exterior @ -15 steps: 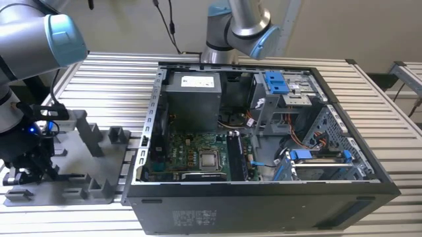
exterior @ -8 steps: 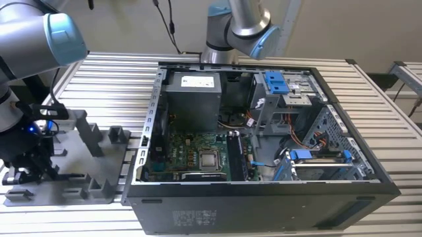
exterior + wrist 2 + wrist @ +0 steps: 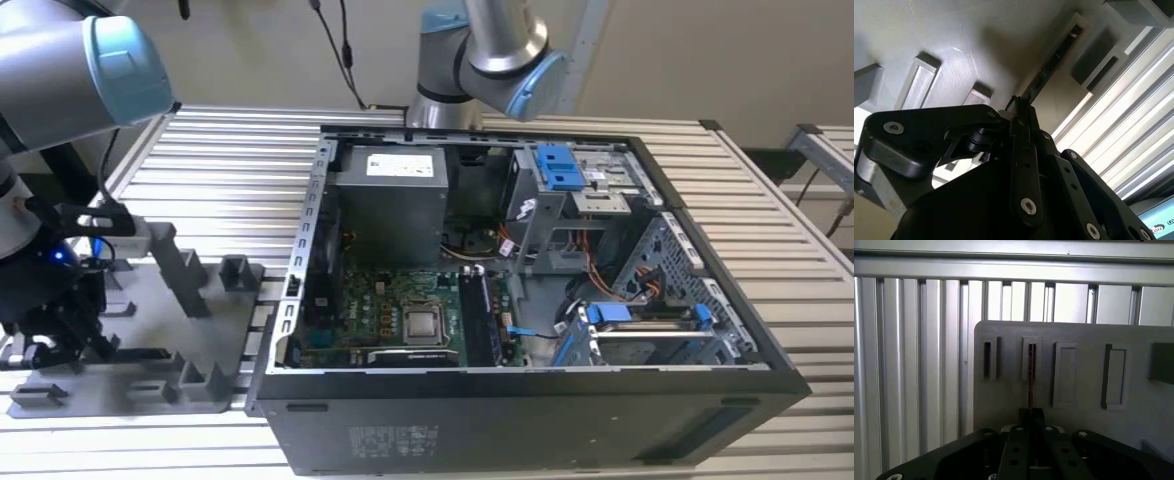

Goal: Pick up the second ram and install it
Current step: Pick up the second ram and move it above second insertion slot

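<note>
Ribbed alu table, pale wall behind, open PC case lying on its side w/ motherboard exposed. Thin second ram standing edge-on in a slot of grey holder plate, at exterior view's left of the case. Gripper looks pinched closed on the stick's near end. Prob. light, stiff, thin board, fragile chips; best held on flat faces near one end, no twisting. Tight room between plate posts.
</note>
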Robot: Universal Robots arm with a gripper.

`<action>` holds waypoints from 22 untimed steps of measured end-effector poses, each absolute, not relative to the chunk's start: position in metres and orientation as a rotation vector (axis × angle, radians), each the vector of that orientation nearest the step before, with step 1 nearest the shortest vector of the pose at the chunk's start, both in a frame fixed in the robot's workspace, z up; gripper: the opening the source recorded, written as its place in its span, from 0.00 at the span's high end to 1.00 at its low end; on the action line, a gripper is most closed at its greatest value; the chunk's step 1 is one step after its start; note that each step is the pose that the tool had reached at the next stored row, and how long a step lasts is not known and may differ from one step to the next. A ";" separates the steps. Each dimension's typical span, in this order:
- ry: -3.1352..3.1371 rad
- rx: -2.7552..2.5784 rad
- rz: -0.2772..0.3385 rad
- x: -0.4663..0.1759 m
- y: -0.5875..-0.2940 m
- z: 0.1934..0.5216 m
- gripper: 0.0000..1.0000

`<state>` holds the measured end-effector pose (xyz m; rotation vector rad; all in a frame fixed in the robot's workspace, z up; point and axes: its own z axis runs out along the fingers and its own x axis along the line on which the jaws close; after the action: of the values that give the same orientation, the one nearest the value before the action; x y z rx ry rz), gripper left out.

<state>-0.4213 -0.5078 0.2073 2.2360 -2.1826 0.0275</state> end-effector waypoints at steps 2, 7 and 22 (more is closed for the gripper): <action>-2.183 2.236 0.027 -0.421 -0.508 0.210 0.86; -2.183 2.236 0.027 -0.421 -0.508 0.217 0.86; -2.183 2.236 0.027 -0.421 -0.508 0.231 0.86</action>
<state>-0.4214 -0.5077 0.2306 2.2358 -2.1830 0.0274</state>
